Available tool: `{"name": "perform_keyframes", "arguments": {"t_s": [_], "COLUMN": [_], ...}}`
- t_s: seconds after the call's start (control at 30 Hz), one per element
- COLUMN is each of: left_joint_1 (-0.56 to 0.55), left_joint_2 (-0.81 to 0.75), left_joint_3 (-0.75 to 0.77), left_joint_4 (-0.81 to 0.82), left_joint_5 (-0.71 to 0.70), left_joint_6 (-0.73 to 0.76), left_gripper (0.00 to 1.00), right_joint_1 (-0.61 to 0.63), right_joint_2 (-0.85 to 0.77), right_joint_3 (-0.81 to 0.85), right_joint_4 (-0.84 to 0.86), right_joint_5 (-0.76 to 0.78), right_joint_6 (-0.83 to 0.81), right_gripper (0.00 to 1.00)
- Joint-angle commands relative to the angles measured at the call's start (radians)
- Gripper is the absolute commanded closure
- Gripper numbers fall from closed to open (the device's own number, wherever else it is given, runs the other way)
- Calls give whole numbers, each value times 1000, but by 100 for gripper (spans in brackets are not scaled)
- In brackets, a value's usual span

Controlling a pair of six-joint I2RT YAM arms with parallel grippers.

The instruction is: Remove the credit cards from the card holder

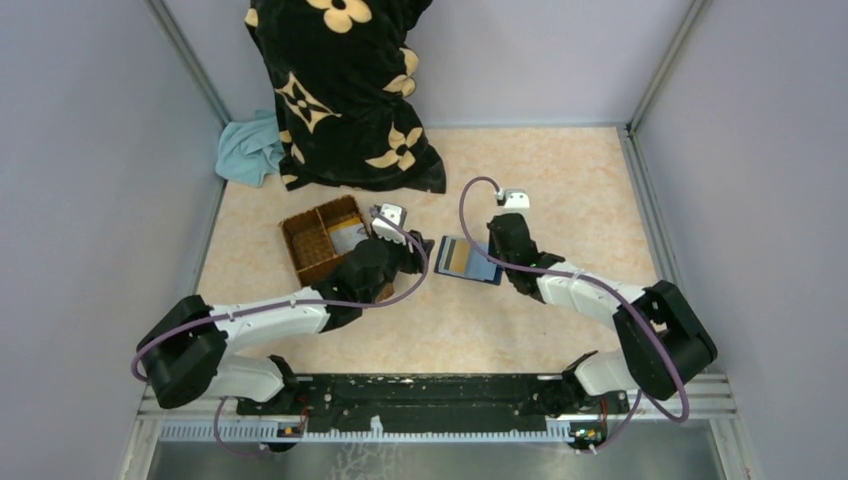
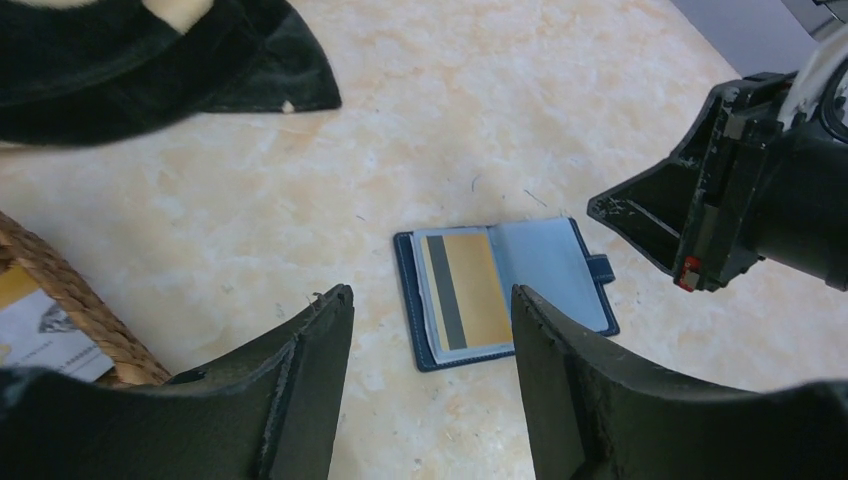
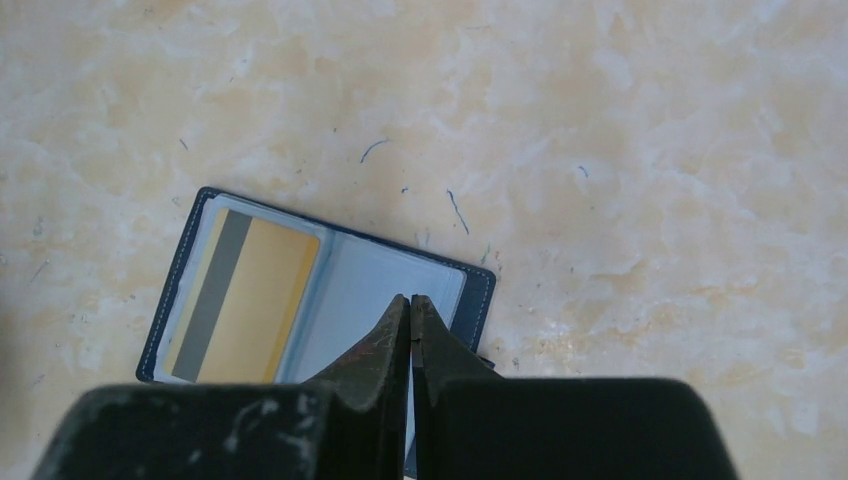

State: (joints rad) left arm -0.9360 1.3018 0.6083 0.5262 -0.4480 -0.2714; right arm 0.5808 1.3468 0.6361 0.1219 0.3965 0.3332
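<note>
Card holder (image 2: 548,262) lies open — gold card (image 2: 468,290) inside.

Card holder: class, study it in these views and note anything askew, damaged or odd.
Nothing stands out. The card holder lies open and undamaged, slightly angled, with one gold card seated squarely in its left pocket.

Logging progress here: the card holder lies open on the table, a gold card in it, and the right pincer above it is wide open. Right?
No. The right wrist view shows the right pincer shut, not wide open; the rest holds.
</note>
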Motion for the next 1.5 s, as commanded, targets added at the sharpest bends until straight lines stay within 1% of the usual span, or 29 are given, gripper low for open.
{"name": "perform_keyframes", "arguments": {"t_s": [0.0, 0.1, 0.2, 0.23, 0.27, 0.3, 0.33, 0.37, 0.4, 0.43, 0.47, 0.5, 0.53, 0.7, 0.83, 0.93, 1.03, 1.1, 1.2, 1.3, 1.47], "left_joint_1": [2, 3, 3, 2, 3, 1, 1, 2, 1, 1, 1, 1, 0, -6, 4, 50, 130, 179, 225, 250, 256], "left_joint_2": [43, 56, 55, 50, 47, 46, 46, 49, 53, 60, 68, 79, 101, 242, 335, 399, 452, 464, 460, 465, 495], "left_joint_3": [36, 33, 30, 27, 22, 18, 15, 16, 19, 26, 33, 41, 49, 115, 177, 248, 289, 276, 260, 263, 266], "left_joint_4": [-23, -21, -32, -30, -26, -14, -1, 9, 13, 12, 11, 10, 15, 45, 52, -17, -76, -61, -46, -63, -50], "left_joint_5": [92, 118, 128, 134, 139, 149, 164, 188, 202, 216, 232, 247, 260, 312, 296, 348, 439, 487, 480, 460, 505], "left_joint_6": [-64, -74, -74, -73, -68, -56, -46, -32, -29, -30, -34, -40, -45, -29, -51, -94, -174, -208, -194, -169, -149], "left_gripper": [35, 35, 36, 36, 36, 36, 36, 35, 35, 35, 35, 35, 35, 36, 39, 39, 40, 40, 40, 40, 40], "right_joint_1": [19, 28, 103, 127, 136, 133, 123, 99, 62, 19, -9, -20, -22, -22, -21, -21, -19, -10, 27, 51, 53], "right_joint_2": [18, -7, -63, -81, -96, -108, -112, -110, -105, -98, -92, -91, -93, -134, -164, -179, -177, -180, -189, -195, -127], "right_joint_3": [34, 40, 43, 39, 26, 9, -10, -29, -35, -35, -37, -44, -56, -176, -245, -247, -224, -215, -212, -210, -207], "right_joint_4": [-2, -23, -18, 2, 26, 46, 54, 47, 18, -10, -34, -50, -63, -47, 33, 72, 74, 83, 97, 125, 203], "right_joint_5": [11, 43, 204, 267, 290, 292, 294, 278, 198, 107, 39, 8, -4, -73, -182, -216, -238, -261, -261, -254, -302], "right_joint_6": [34, 12, -76, -101, -102, -65, -2, 69, 134, 181, 220, 237, 244, 272, 279, 268, 241, 233, 231, 225, 228], "right_gripper": [100, 100, 100, 98, 89, 75, 45, 39, 44, 55, 79, 93, 100, 100, 100, 100, 100, 100, 100, 100, 100]}}
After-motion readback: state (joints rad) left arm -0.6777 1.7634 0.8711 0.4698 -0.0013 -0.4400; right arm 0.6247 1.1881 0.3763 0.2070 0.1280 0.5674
